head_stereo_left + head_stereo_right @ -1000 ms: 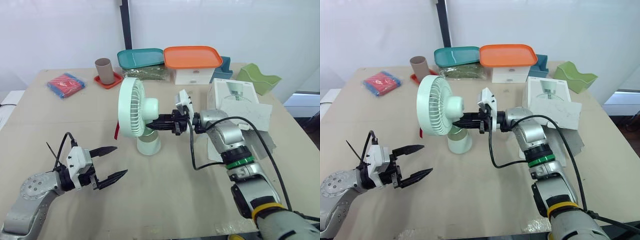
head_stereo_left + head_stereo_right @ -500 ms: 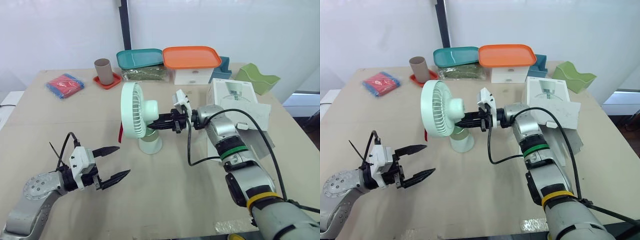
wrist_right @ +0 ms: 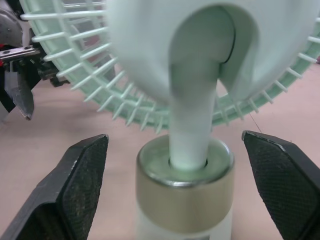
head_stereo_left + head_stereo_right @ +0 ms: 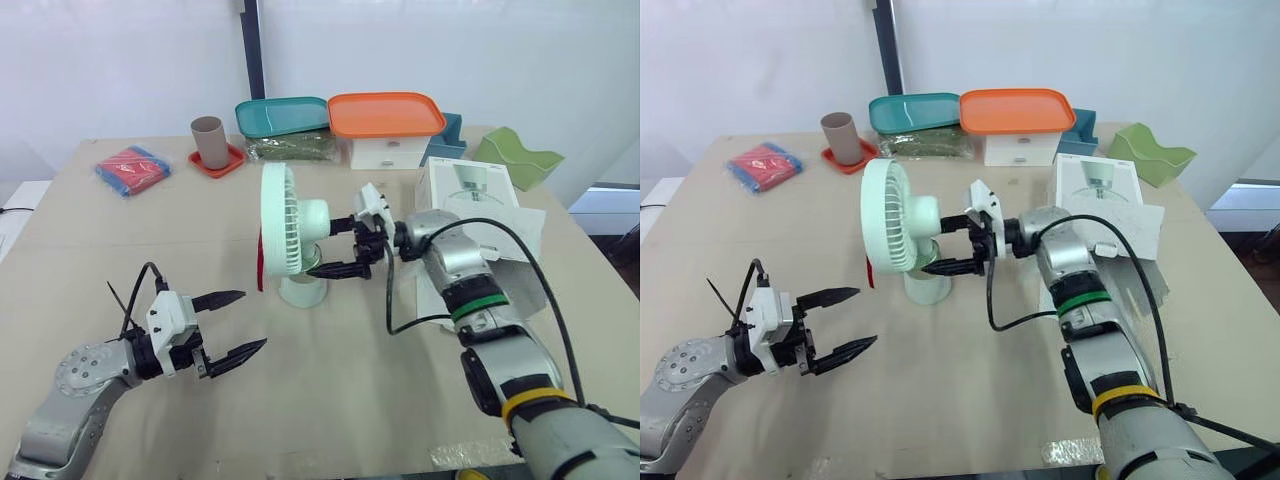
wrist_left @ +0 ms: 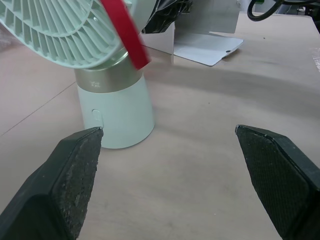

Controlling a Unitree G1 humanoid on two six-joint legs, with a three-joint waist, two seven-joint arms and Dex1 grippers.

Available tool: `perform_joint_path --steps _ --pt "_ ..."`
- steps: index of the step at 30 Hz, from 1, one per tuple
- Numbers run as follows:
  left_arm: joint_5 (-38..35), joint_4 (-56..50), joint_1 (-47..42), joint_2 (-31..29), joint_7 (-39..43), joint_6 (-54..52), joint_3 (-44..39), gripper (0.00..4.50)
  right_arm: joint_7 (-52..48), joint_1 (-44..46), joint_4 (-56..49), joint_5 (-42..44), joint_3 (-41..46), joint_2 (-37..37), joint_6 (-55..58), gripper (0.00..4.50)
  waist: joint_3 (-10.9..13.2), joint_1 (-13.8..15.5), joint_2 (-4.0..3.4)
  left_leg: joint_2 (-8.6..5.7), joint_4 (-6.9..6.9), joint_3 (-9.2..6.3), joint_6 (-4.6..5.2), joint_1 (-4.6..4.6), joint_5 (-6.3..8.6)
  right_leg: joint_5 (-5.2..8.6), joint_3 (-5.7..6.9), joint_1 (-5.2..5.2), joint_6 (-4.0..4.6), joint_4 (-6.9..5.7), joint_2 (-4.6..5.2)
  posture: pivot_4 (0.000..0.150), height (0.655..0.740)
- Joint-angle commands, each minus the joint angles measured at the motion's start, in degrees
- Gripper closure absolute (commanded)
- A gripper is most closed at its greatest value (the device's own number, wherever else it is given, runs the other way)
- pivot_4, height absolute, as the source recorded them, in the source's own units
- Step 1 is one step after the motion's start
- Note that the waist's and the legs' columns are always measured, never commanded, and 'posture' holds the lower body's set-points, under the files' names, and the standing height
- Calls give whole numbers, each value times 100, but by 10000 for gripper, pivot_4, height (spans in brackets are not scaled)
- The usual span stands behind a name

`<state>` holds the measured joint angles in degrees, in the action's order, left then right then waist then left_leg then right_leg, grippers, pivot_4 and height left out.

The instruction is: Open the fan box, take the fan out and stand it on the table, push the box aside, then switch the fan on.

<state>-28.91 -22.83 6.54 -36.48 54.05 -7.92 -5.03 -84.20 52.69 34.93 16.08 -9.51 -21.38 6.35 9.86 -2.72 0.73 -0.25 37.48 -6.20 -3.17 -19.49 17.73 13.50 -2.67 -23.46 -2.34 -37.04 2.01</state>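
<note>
A pale green fan (image 4: 288, 236) stands upright on the table (image 4: 360, 380) on its round base (image 4: 301, 292), a red tag (image 4: 261, 262) hanging at its front. My right gripper (image 4: 333, 243) is open just behind the fan's neck (image 3: 192, 127), one finger on each side, touching nothing that I can see. The white fan box (image 4: 466, 200) lies open to the right, behind my right arm. Nearer the front edge, left of the fan, my left gripper (image 4: 232, 322) is open and empty. The left wrist view looks at the fan's base (image 5: 114, 112) between the spread fingers.
At the back stand a brown cup (image 4: 209, 141) on a red coaster, a teal tray (image 4: 282, 114), an orange lid on a white container (image 4: 385, 118) and a green holder (image 4: 516, 154). A red and blue packet (image 4: 132, 167) lies at the far left.
My right gripper has opened and let go of the fan's back. The fan has turned so its grille faces more to the left. The left gripper has hardly moved.
</note>
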Motion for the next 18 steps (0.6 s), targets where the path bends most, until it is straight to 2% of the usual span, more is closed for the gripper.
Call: perform_joint_path --steps 1,6,10,14,18 --pt "16 -40 37 4 -81 43 -156 0 74 -627 -1467 368 309 -477 589 321 0 16 0 -1 0 0 0 1 0 0 0 0 0 0 1 1500 7400" --pt "74 0 113 30 -234 26 -203 0 546 -1674 -3064 654 577 -994 1257 321 0 15 -2 -3 2 -4 0 -1 0 2 4 2 -4 0 3 1500 7400" --pt "106 87 71 282 -896 -301 -337 0 1365 -2838 -4690 921 965 -1267 1813 321 -2 17 -4 -3 1 -6 3 5 2 10 1 11 -15 -1 -1 1500 7400" --pt "386 19 189 481 -1464 -499 -313 0 2466 -3781 -5601 704 1042 -1024 1922 321 -3 9 1 -4 5 -2 3 2 2 9 -4 10 -16 -1 -1 1500 7400" --pt "782 16 323 727 -1884 -446 -112 0 3464 -4793 -5801 176 1012 -686 1514 321 -7 25 4 -6 4 -5 1 4 1 10 -5 14 -19 0 -2 1500 7400"
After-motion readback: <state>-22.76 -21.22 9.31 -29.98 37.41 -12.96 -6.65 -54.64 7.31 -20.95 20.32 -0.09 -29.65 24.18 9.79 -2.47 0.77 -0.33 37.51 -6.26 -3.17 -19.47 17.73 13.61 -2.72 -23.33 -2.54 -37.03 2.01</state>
